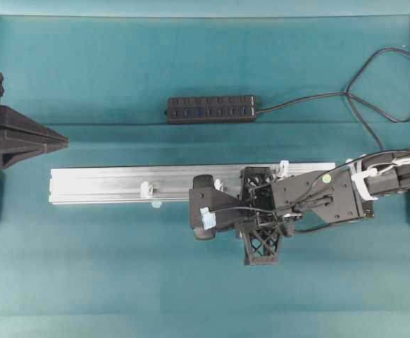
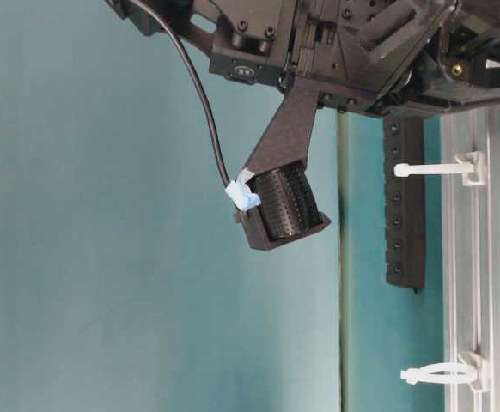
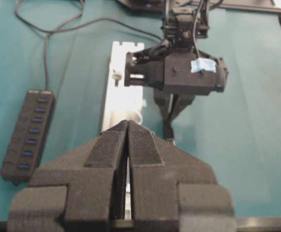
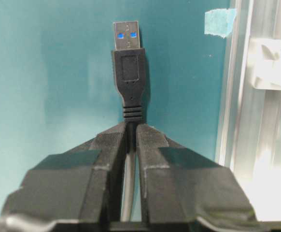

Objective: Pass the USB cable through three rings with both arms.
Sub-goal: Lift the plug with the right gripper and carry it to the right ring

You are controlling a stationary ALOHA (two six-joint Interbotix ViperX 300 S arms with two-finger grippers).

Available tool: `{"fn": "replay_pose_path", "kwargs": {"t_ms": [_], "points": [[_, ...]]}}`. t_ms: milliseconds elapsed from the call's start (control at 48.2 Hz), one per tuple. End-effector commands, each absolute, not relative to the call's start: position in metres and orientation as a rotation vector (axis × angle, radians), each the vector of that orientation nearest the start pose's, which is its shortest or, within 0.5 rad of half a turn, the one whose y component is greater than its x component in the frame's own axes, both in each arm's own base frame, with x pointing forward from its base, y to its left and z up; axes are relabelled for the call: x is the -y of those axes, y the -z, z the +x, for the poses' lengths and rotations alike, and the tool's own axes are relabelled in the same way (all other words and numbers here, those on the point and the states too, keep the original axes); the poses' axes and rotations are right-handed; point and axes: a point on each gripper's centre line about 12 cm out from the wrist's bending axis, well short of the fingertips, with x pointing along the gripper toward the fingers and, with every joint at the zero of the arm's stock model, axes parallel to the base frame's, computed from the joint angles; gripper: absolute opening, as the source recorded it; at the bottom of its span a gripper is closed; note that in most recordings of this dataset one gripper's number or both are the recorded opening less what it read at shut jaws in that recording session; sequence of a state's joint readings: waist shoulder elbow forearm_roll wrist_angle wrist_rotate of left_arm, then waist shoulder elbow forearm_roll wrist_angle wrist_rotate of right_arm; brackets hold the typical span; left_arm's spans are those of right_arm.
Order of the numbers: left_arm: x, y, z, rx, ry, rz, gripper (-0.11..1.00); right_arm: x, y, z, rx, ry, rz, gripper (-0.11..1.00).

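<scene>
USB cable (image 4: 130, 72) sits pinched just behind its plug in the right claw (image 4: 132, 129), beside the silver rail (image 1: 120, 184) over the teal tabletop (image 1: 85, 267). Left claw (image 3: 127, 126) is closed, empty, well apart.

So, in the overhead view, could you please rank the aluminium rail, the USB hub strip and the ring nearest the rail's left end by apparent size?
1. Aluminium rail, the longest.
2. USB hub strip, much shorter.
3. Ring, tiny by comparison.
All lie on the table, so nearness to the camera hardly skews this.
</scene>
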State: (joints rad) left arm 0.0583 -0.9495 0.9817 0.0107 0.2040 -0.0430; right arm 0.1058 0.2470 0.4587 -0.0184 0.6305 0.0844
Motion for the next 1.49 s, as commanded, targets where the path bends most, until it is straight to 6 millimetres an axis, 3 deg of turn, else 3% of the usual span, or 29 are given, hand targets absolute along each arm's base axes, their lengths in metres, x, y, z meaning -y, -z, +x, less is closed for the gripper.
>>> {"fn": "replay_pose_path", "kwargs": {"t_ms": [0, 187, 477, 851, 1308, 1474], "points": [[-0.013, -0.319, 0.207, -0.220, -0.067, -0.039, 0.02, -0.037, -0.093, 0.386, -1.331, -0.037, -0.027, -0.06], [-0.013, -0.319, 0.207, -0.221, -0.067, -0.039, 0.02, -0.037, -0.097, 0.386, -1.329, -0.035, -0.024, -0.06], [-0.013, -0.320, 0.206, -0.214, -0.069, -0.039, 0.02, -0.026, -0.154, 0.380, -1.251, -0.015, -0.004, -0.06], [-0.016, -0.320, 0.206, -0.215, -0.082, -0.040, 0.02, -0.019, -0.210, 0.364, -1.359, -0.053, -0.086, -0.06], [-0.016, -0.321, 0.206, -0.212, -0.084, -0.040, 0.02, 0.015, -0.247, 0.330, -1.438, 0.041, -0.151, -0.06], [-0.017, -0.320, 0.206, -0.213, -0.085, -0.041, 0.02, 0.022, -0.245, 0.311, -1.492, 0.067, -0.149, -0.06]]}}
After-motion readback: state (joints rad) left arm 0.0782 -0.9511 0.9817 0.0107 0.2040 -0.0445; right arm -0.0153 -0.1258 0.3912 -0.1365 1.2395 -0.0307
